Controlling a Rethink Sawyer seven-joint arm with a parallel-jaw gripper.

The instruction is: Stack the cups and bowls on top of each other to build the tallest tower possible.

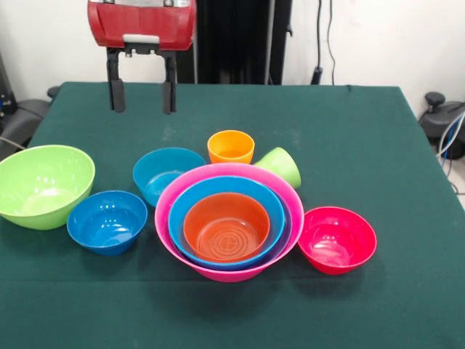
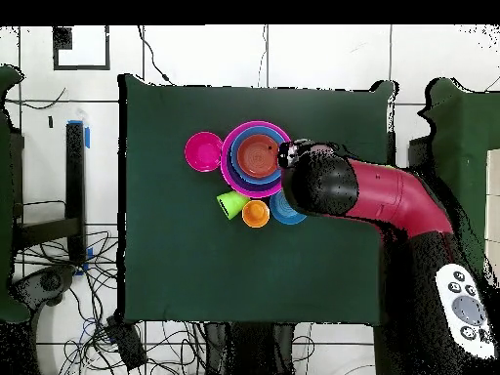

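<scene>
Front view, hand (image 1: 142, 96) spread wide (empty), tower (image 1: 229, 230) lower down, well apart

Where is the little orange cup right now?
In the front view the orange cup stands upright behind the big pink bowl, between the teal bowl and the tipped lime green cup.

Red arm (image 2: 391, 195), black joint; end effector (image 1: 142, 94) black fingers.

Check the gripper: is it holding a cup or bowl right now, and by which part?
Nothing is held. The gripper hangs open and empty above the table, nearer the front camera than the teal bowl and orange cup, touching neither.
</scene>
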